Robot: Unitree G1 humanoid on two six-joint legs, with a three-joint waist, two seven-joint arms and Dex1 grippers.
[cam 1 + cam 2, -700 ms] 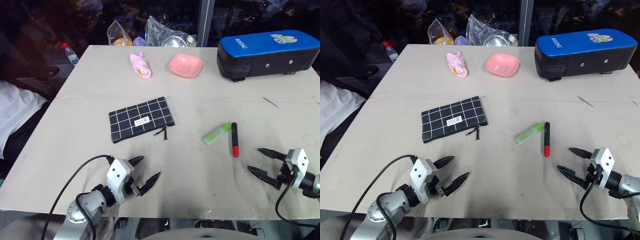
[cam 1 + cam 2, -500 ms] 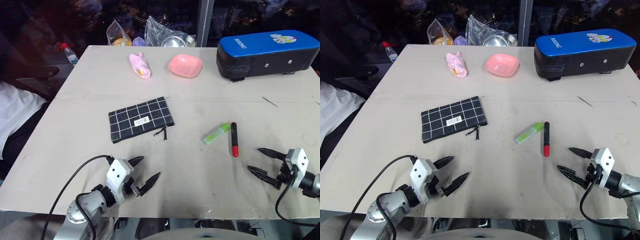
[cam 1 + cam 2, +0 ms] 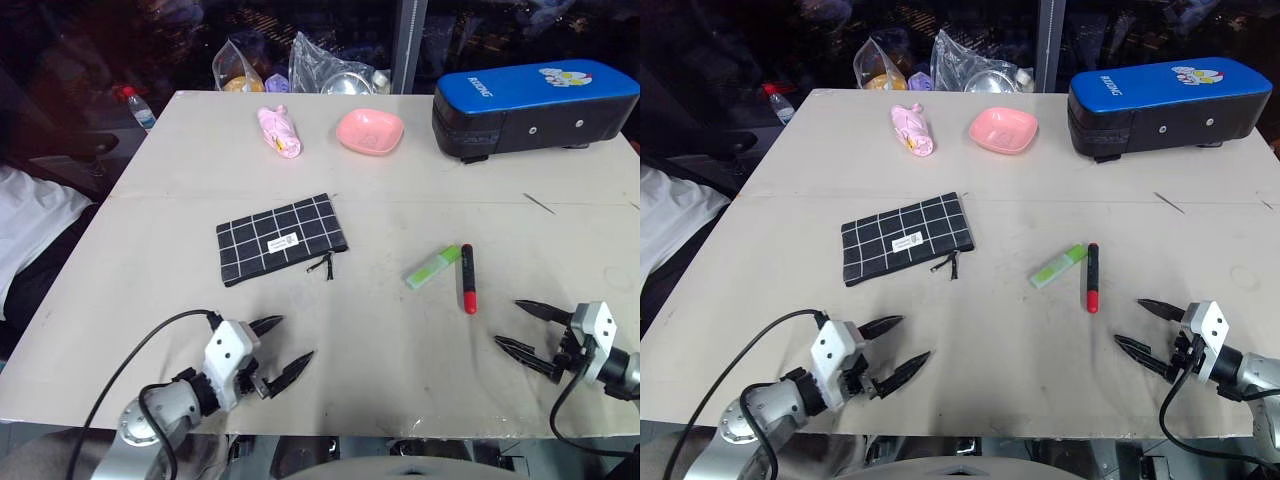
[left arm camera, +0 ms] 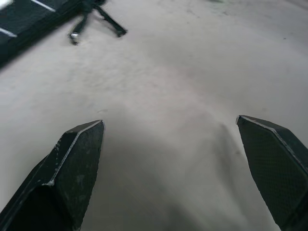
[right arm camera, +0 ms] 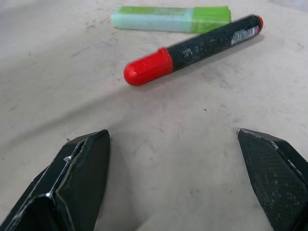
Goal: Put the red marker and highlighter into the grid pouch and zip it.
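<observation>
Left pincer stands wide open and empty near the table front edge at 7 o'clock; right pincer likewise spread wide, holding nothing, at 4 o'clock; the red marker lies flat just beyond the right pincer, red end nearest it; the highlighter lies touching the marker's far black end, angled away toward 9 o'clock; the grid pouch rests flat near table centre, beyond the left pincer, zipper pull at its 4 o'clock corner.
</observation>
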